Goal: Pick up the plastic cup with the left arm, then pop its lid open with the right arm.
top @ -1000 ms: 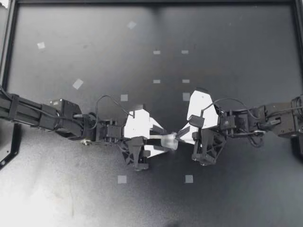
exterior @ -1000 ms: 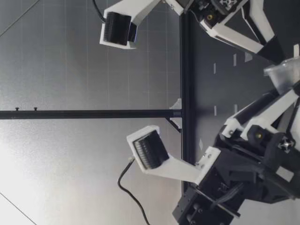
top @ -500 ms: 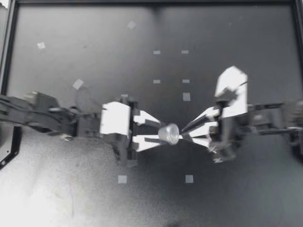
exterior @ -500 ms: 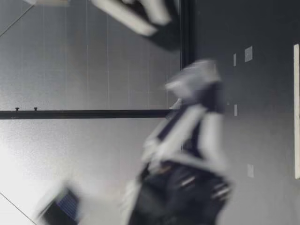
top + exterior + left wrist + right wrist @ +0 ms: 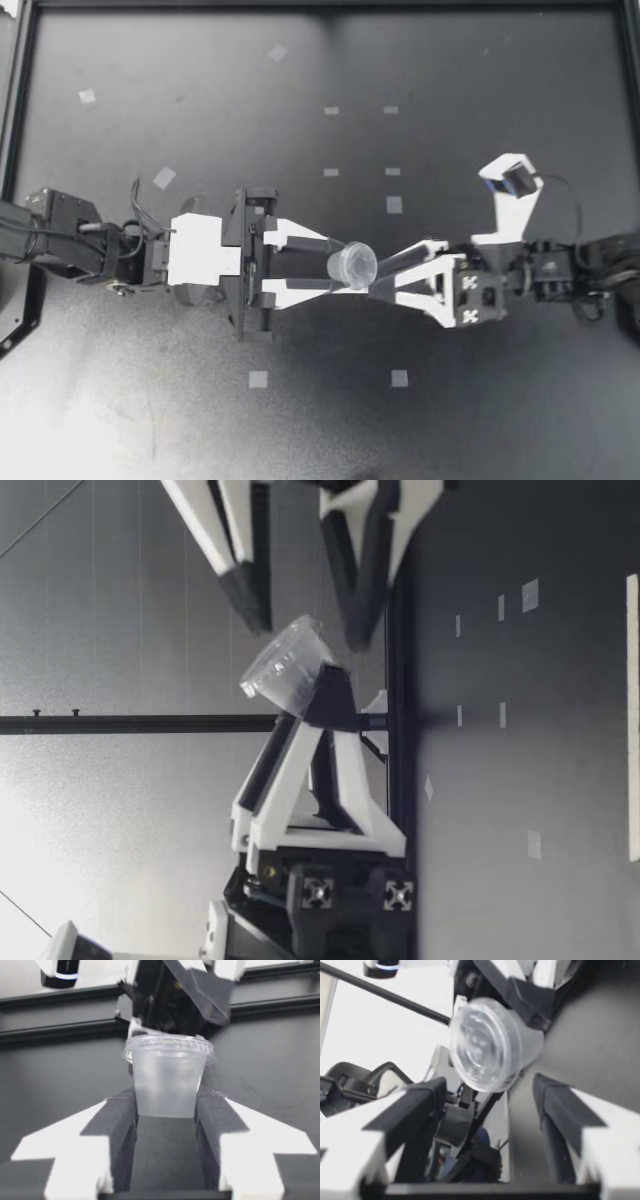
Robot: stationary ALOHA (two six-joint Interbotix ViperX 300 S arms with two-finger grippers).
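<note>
Moved: since a second ago both arms have risen and levelled to face each other, and the cup (image 5: 352,266) has gone from low by the table (image 5: 480,90) to well above it.
Cup: small, clear, lying sideways in the air, with its narrow base toward my left gripper (image 5: 338,266) and its wide end pointing at my right gripper (image 5: 374,281).
Left gripper: clamped on the cup's base from two sides.
Right gripper: fingers (image 5: 420,1110) spread apart, the cup just ahead between them, not gripped.
Why so held: pinching only the base leaves the wide end bare on my right gripper's side, I judge.
Pose: both wrists roughly level and tips nearly meeting at mid-table; in the low view the right fingers straddle the cup's rim.
Table: dark, with tape marks (image 5: 393,204) beyond the grippers.
</note>
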